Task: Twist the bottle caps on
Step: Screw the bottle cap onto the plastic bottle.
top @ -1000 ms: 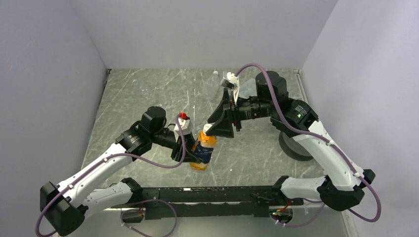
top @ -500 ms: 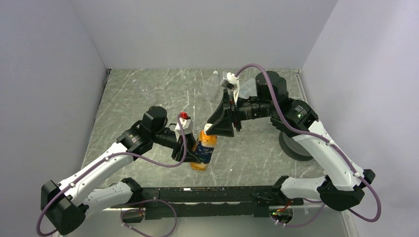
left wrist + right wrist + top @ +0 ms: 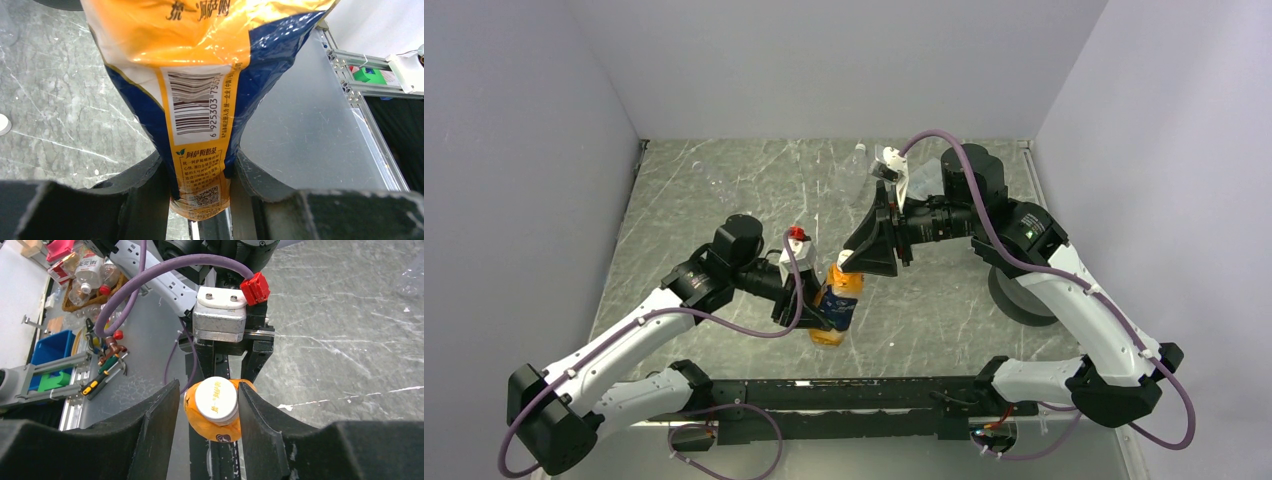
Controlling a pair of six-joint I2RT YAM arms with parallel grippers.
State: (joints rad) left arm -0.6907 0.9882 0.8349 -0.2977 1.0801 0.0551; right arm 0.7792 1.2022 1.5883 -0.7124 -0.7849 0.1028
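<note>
The orange bottle with a dark blue label stands tilted near the table's front middle. My left gripper is shut on its lower body; in the left wrist view both fingers press the label at the left gripper. A white cap sits on the bottle's neck. My right gripper straddles that cap from above and is open. Its right finger touches the cap's side, while the left finger stands a little apart from it. In the top view the right gripper hides most of the cap.
A clear bottle with a white cap stands at the back middle, and another clear one lies back left. A large black disc sits under the right arm. A loose white cap lies on the table. Tools lie beyond the front edge.
The right gripper's jaws have narrowed around the white cap. The left gripper and the orange bottle have hardly moved.
</note>
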